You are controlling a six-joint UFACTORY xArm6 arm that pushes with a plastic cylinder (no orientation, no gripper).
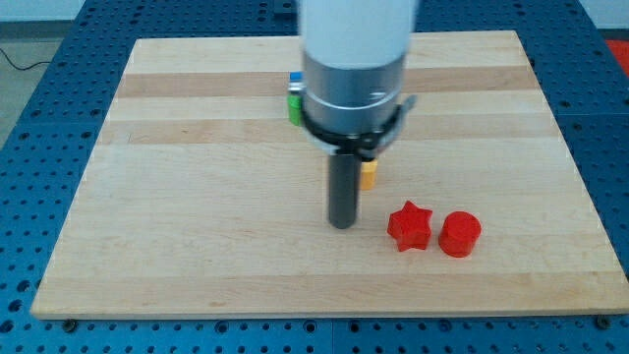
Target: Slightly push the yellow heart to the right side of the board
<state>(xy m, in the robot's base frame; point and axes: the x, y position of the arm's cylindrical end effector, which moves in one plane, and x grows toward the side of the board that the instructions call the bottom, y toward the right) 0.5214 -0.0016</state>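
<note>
Red cylinder (459, 234), red star (410, 226); my tip (342, 225) just left of yellow block (369, 175); no gripper.

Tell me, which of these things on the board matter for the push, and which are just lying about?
Part of the job:
- yellow block, mostly hidden behind the rod; shape unclear
- my tip, just left of and below it in the view

Just lying about:
- red star
- red cylinder
- green block
- blue block

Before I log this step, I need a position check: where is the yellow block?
The yellow block sits near the board's middle, mostly hidden behind my arm, just to the view's right of the rod above my tip, up-left of the red star.
</note>
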